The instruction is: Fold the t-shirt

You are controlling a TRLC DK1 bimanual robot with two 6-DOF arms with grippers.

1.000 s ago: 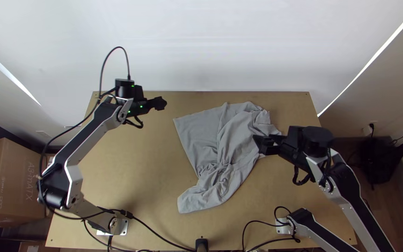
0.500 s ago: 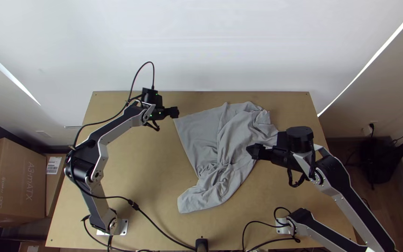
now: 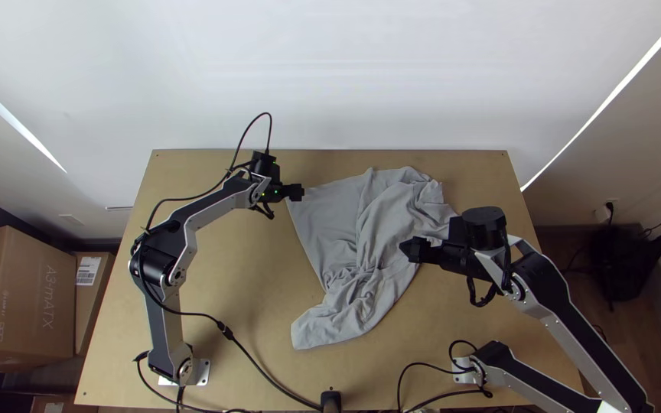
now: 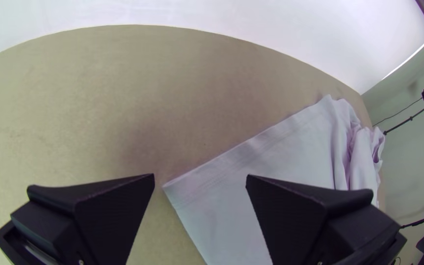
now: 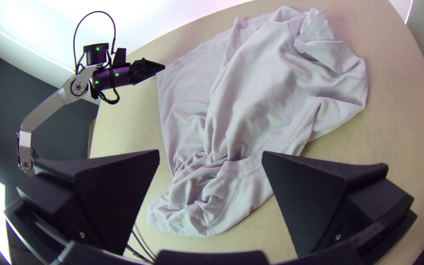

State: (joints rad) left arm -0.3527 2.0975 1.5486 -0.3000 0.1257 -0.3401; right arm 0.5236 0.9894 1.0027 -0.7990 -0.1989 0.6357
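My left gripper [image 3: 295, 192] is over the upper left corner of the grey t-shirt [image 3: 330, 222] in the top view. In its wrist view the left gripper [image 4: 200, 179] stands open, the shirt's flat corner [image 4: 185, 190] lying between its fingers. My right gripper [image 3: 411, 249] hovers over the shirt's right part; in its own view the right gripper [image 5: 211, 154] is open with nothing held. The shirt [image 5: 261, 93] lies unevenly, smoother at its left edge, creased through the middle and bunched toward a narrow lower end.
Bare wooden table [image 3: 223, 268] lies left of the shirt. Black cables [image 3: 254, 363] run along the near edge. Another silver arm link [image 3: 529, 382] stands at the lower right. Cardboard boxes [image 3: 21, 294] are on the floor left of the table.
The left gripper has moved right, from beside the shirt to over its corner. The right gripper has shifted slightly left and a little down the picture. The shirt lies as before.
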